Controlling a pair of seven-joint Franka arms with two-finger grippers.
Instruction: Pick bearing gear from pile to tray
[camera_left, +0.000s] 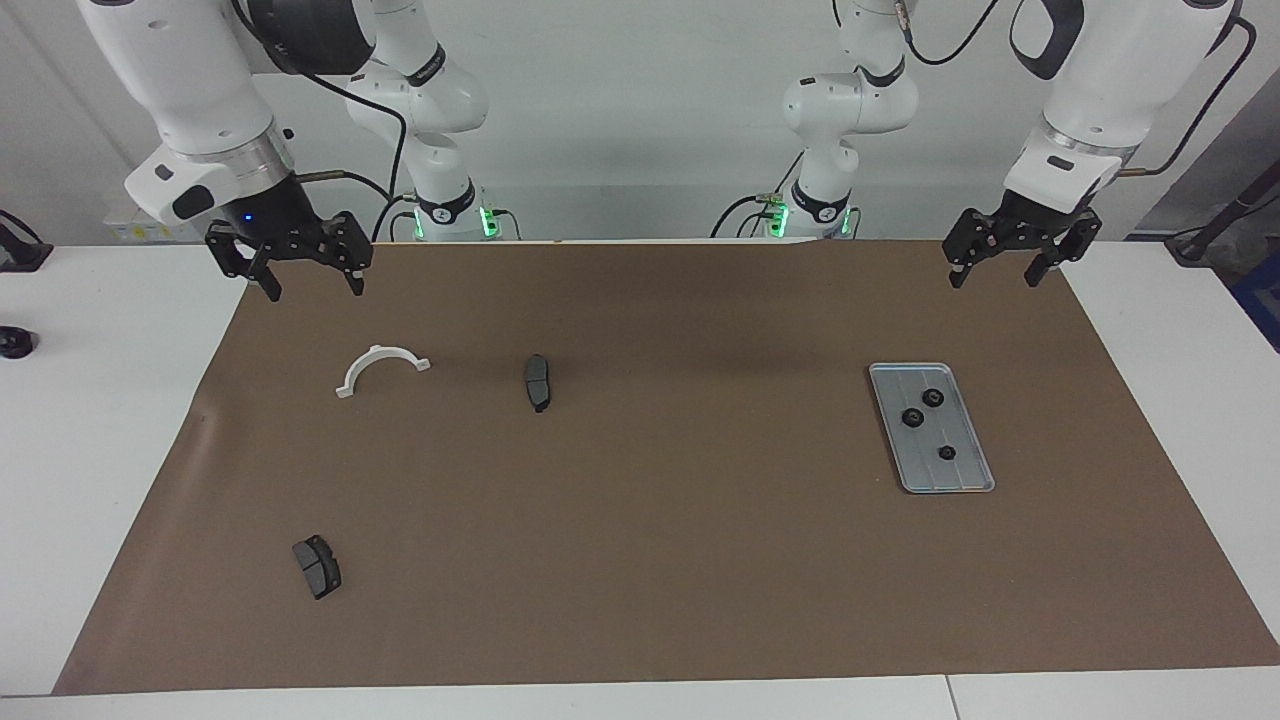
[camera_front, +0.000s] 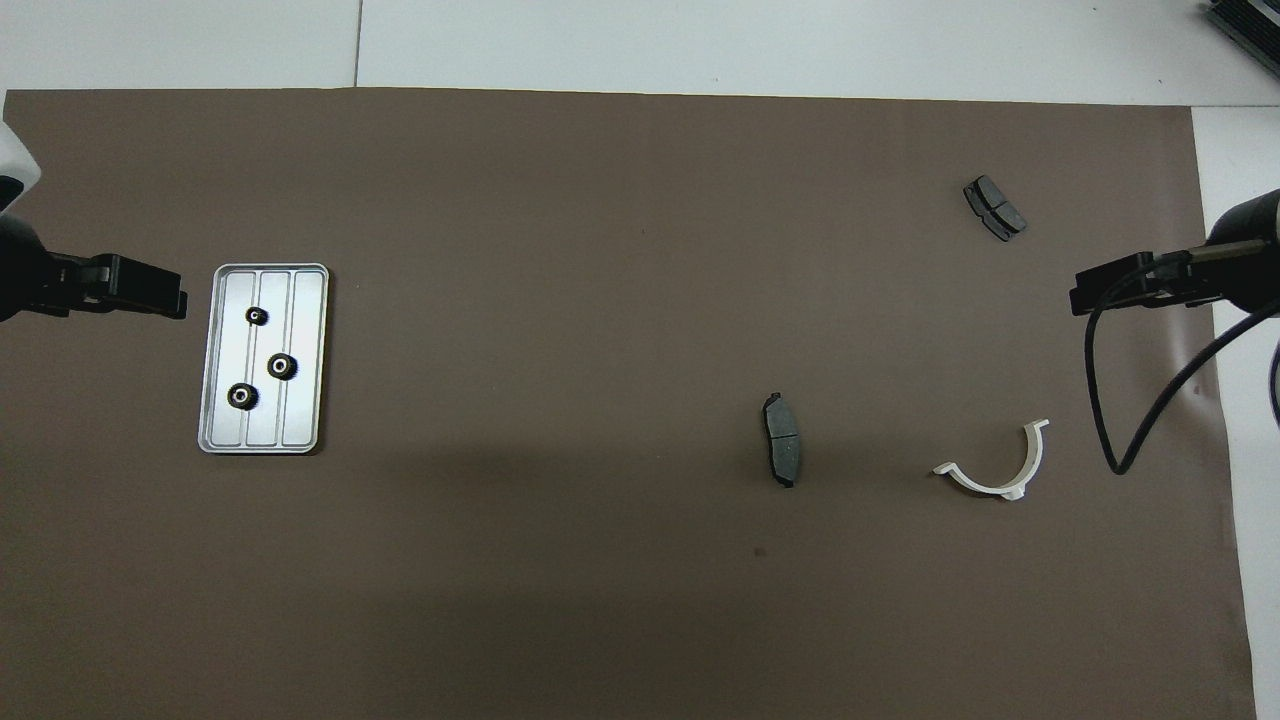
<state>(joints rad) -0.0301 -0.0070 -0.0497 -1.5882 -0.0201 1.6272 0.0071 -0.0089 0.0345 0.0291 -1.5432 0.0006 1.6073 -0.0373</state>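
Note:
The silver tray (camera_left: 962, 481) lies on the brown mat toward the left arm's end; it also shows in the overhead view (camera_front: 305, 350). Three black gears (camera_left: 912, 417) lie in it, also seen in the overhead view (camera_front: 281, 367). What remains of the pile is a white half-ring bracket (camera_left: 380, 366) (camera_front: 1003, 486) and two dark grey pads (camera_left: 538, 381) (camera_front: 783, 453). No loose gear shows on the mat. My left gripper (camera_left: 995, 281) (camera_front: 172, 297) hangs open and empty over the mat's left-arm end. My right gripper (camera_left: 312, 290) (camera_front: 1082, 298) hangs open and empty above the mat, over its right-arm end.
The second pad (camera_left: 317, 566) (camera_front: 994, 208) lies far from the robots toward the right arm's end. The brown mat (camera_left: 640, 560) covers most of the white table. A small black object (camera_left: 14, 342) sits on the bare table at the right arm's end. A black cable (camera_front: 1110, 420) hangs from the right arm.

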